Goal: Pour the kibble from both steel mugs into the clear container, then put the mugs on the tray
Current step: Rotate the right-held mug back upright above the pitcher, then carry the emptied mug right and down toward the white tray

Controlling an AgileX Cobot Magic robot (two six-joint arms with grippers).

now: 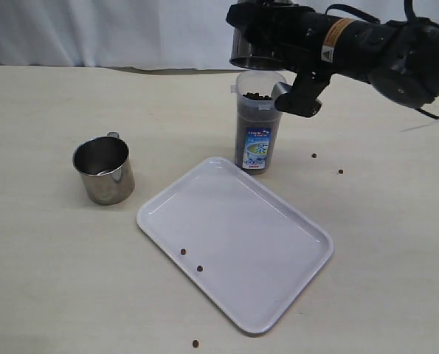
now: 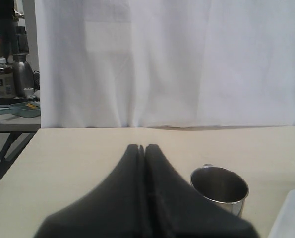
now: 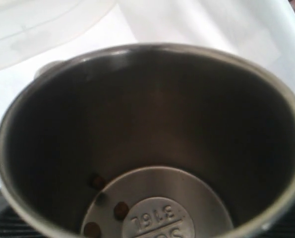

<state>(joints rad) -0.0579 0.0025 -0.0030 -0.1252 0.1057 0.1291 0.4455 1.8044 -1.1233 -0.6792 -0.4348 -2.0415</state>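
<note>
My right gripper (image 1: 278,66) is shut on a steel mug (image 1: 252,44) and holds it tipped over the mouth of the clear container (image 1: 257,122). Kibble (image 1: 257,96) fills the container nearly to its rim. In the right wrist view, the held mug (image 3: 152,124) is almost empty, with a few pellets (image 3: 120,210) at its base. The second steel mug (image 1: 103,169) stands upright on the table, left of the white tray (image 1: 234,240); no kibble shows inside it. My left gripper (image 2: 142,148) is shut on nothing, well away from that mug (image 2: 219,184).
Two stray pellets (image 1: 183,251) lie on the tray's near left part. Others lie on the table right of the container (image 1: 314,155) and near the front edge (image 1: 195,344). A white curtain (image 1: 94,29) hangs behind the table.
</note>
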